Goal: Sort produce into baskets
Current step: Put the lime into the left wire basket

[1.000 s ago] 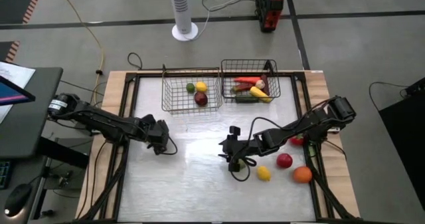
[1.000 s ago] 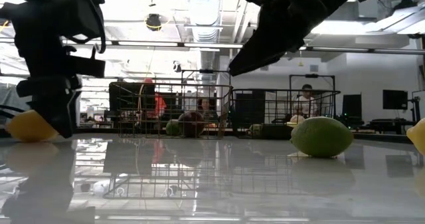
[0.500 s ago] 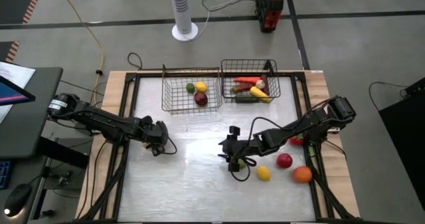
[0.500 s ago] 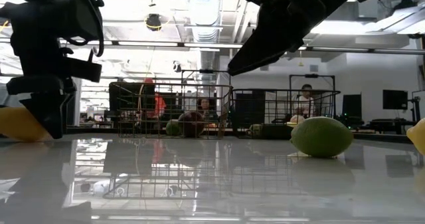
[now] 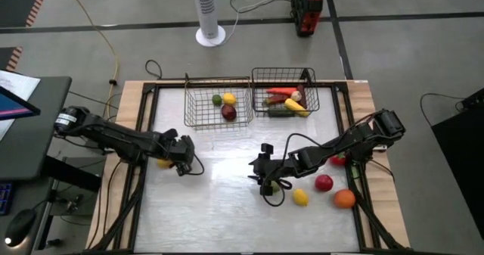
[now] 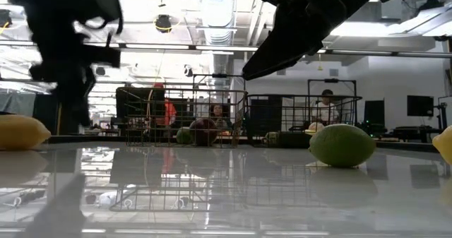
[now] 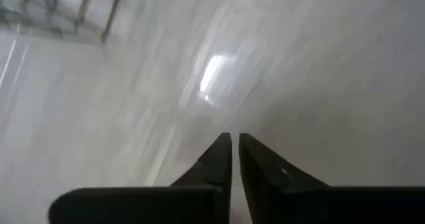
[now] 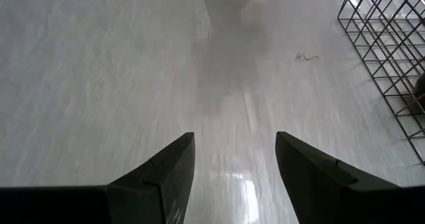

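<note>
Silver wire forms the lighter basket [image 5: 218,107], which sits at the table's [image 5: 227,209] far edge and holds three round pieces: a green one [image 5: 216,100], a yellow one [image 5: 229,98] and a maroon one [image 5: 228,113]. Touching its side stands the darker basket [image 5: 284,92], filled with long red, yellow and green pieces too tangled to count.

Loose produce lies nearer than the baskets. A yellow lemon [image 5: 164,163] rests on the table well to the lighter basket's near left, just beside the left gripper [image 5: 186,165]. That arm stretches low across the table from the left edge, and its fingers [image 7: 219,161] are pressed together on nothing. The right gripper [image 5: 263,166] hovers near the table's middle, on the near side of the darker basket, its arm bent in from the right edge; its fingers [image 8: 166,171] are spread apart with bare table between them. A green lime [image 6: 342,145] sits below that gripper in the low view. Beyond it, toward the right edge, lie another yellow piece [image 5: 300,197], two round red ones [image 5: 324,182] [image 5: 338,160] and an orange one [image 5: 344,199].

No writing can be read.
</note>
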`<state>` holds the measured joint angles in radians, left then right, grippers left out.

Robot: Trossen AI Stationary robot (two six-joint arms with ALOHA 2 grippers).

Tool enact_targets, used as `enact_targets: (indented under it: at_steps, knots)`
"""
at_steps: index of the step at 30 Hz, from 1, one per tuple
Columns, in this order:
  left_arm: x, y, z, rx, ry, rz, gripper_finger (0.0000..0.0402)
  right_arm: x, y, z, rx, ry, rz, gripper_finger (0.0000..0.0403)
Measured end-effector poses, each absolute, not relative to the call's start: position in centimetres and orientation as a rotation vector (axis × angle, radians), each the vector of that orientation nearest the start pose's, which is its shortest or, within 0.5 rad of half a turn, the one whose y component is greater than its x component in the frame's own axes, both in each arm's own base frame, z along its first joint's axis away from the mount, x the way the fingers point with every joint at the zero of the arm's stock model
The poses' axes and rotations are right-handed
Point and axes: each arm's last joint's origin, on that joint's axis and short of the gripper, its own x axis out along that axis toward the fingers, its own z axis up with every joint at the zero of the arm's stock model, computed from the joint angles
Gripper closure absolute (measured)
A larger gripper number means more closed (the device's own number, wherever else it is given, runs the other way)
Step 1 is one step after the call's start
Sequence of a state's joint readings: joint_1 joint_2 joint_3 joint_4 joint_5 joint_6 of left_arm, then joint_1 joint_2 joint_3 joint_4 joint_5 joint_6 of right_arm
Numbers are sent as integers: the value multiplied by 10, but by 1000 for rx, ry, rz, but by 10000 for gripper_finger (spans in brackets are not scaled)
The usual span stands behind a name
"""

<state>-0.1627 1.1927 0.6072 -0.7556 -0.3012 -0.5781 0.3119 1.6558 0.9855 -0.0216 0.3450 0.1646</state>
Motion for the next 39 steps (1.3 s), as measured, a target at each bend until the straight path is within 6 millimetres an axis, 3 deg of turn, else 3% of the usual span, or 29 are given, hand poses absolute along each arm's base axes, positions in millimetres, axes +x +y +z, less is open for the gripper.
enact_targets:
  at_steps: [3,7,12,17,22,30,34,39]
  knots:
    - [188,-22,192,-188,1209,471,387,331,97,201,-64,648,-85,168]
    - [183,-22,213,-185,1299,525,344,331,97,201,-64,648,-85,168]
    - [170,-23,217,-270,1461,542,226,331,97,201,-70,649,-82,168]
    - [166,-29,208,-346,1671,485,98,331,97,201,-87,649,-76,168]
    - [172,-32,193,-290,1811,526,20,332,97,202,-102,642,-69,168]
    - [187,-33,169,-142,1875,559,9,331,98,201,-103,643,-65,168]
    - [192,-34,157,-131,1888,520,35,331,98,201,-103,643,-65,168]
    - [179,-33,136,-132,1997,520,76,331,100,201,-105,643,-60,168]
